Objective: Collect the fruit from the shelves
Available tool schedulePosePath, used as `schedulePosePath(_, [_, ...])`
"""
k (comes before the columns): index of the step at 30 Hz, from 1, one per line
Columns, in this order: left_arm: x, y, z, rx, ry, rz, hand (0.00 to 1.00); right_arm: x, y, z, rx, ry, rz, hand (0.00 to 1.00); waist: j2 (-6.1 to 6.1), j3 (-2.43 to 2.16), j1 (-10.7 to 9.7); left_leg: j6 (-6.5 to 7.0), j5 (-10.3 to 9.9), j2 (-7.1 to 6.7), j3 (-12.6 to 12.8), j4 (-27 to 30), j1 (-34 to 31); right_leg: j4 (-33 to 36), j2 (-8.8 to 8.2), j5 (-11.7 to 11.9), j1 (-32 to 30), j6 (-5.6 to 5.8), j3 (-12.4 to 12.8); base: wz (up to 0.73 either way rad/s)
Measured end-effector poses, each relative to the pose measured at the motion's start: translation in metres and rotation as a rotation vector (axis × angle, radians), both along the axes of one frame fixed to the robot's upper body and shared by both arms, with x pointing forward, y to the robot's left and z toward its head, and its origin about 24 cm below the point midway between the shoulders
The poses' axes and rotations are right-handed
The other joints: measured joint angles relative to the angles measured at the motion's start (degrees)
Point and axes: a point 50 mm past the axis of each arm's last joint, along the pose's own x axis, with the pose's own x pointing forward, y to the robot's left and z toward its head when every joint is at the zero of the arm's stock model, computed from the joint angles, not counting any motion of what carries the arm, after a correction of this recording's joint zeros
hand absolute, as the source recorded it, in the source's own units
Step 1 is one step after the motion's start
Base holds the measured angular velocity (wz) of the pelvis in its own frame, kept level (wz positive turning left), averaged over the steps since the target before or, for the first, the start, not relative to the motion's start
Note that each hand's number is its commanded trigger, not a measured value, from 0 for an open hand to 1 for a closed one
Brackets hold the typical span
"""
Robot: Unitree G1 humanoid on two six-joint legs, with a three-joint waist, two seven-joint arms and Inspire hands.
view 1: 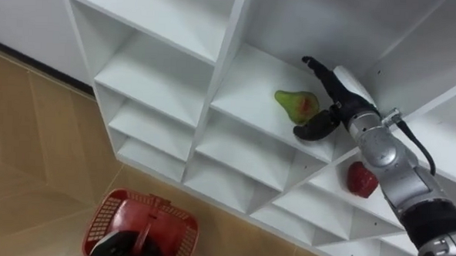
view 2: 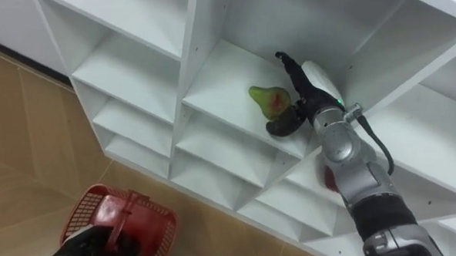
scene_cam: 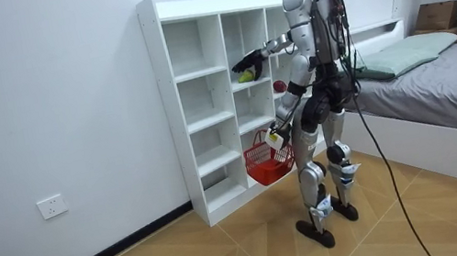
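Left eye view, right hand (view 1: 339,102) inside the closet (view 1: 225,58): how wide?

Wide open. Fingers (view 1: 323,73) nearly straight, well clear on the far side of the pear (view 1: 294,105); thumb bent round on the near side, well apart from them. Broad end of the pear sitting in the gap between.

Gripping it?

No. Thumb close to the broad end, fingers well clear, no squeeze. Pear resting on the shelf board.

Which compartment?

High in the second column from the closet's left end, near the middle of the shelf board, clear of the dividers.

And lying how?

On its side. Long axis roughly along the shelf's front edge, narrow neck pointing to the view's left, away from the palm; broad end, blushed red, turned toward the hand.

Anything else on the shelves?

Red fruit (view 1: 361,180), next column to the right and a shelf lower, just beside the forearm.

Left hand (view 1: 119,247)?

Low at the bottom edge, curled round the handle of the red basket (view 1: 143,217), above the wooden floor (view 1: 27,135).

Room view?

Standing upright close before the closet, right arm stretched into it at chest height, basket hanging at thigh level, bed (scene_cam: 452,72) behind.
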Motion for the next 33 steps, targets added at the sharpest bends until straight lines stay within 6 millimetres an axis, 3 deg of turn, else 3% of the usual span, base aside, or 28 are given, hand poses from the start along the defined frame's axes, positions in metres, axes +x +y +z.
schedulePosePath(13, [0.0057, -0.0016, 0.0025, -0.003, -0.006, -0.003, 1.0, 0.0002, -0.0061, 0.0001, -0.022, 0.02, -0.012, 0.0, 0.25, -0.07, 1.4, -0.15, 0.1, 0.11, 0.1, 0.6, -0.7, 0.1, 0.11, 0.2, -0.8, -0.34, 0.0, -0.01])
schedulePosePath(33, [0.0101, -0.0029, 0.0053, 0.002, -0.024, -0.018, 1.0, -0.0003, -0.009, -0.001, -0.036, 0.048, -0.003, 0.0, 0.51, -0.13, 1.6, -0.2, 0.1, 0.18, 0.0, 1.0, -1.1, 0.2, 0.19, 0.3, -0.9, -0.44, 0.0, 0.0])
